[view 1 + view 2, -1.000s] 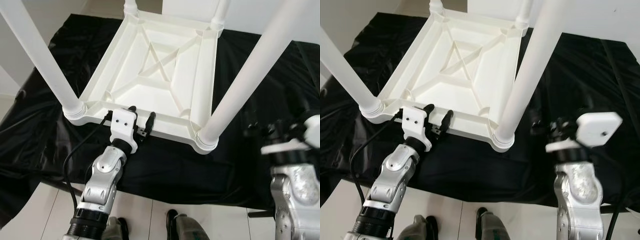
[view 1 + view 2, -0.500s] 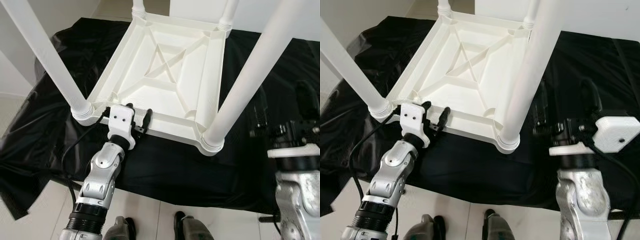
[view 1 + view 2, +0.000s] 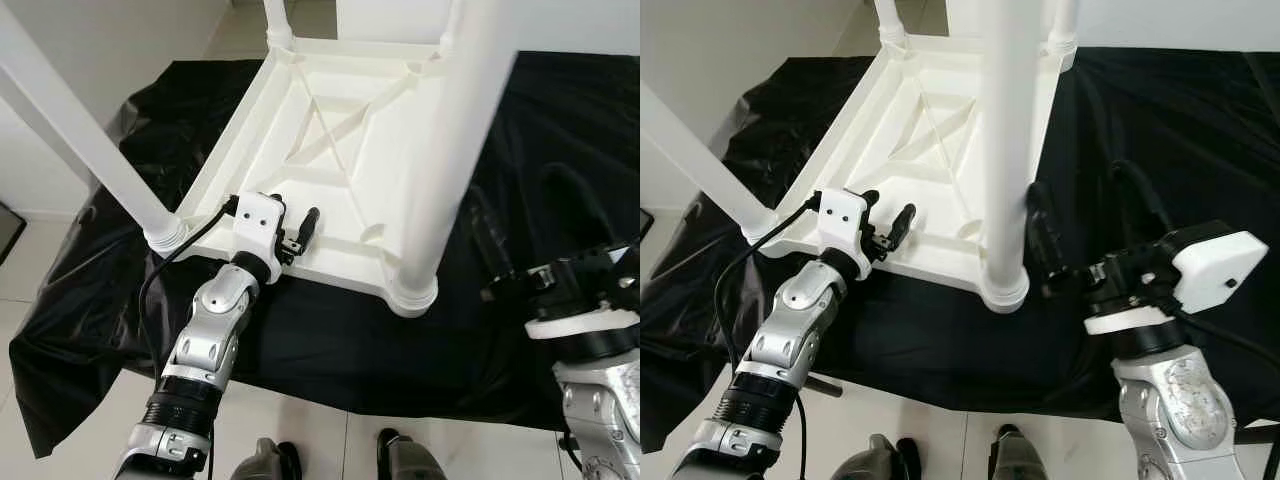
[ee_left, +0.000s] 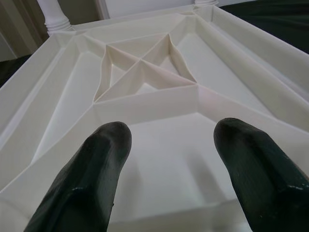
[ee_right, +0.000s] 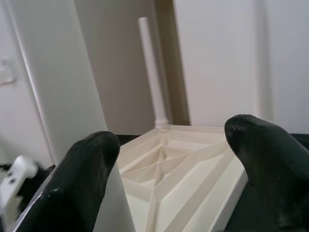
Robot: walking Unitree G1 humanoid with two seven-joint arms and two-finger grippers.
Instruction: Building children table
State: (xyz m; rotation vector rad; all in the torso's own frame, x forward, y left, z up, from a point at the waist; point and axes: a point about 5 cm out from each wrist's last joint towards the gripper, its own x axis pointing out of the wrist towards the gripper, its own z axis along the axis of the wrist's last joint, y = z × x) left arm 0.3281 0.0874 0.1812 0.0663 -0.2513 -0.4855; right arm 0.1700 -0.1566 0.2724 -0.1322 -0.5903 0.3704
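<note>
Plainly, the white moulded-plastic children's table (image 3: 340, 160) lies upside down on the crumpled black plastic sheet (image 3: 330, 340), its round white legs pointing up. The left gripper (image 3: 296, 232) sits at the table's near rim, fingers parted over the ribbed underside and holding nothing. The right gripper (image 3: 1045, 240) hangs spread and empty just beside the near right white tubular leg (image 3: 1005, 150), whose long axis stands upright. That leg lies nearer the right arm, so any grasp there probably falls to it.
</note>
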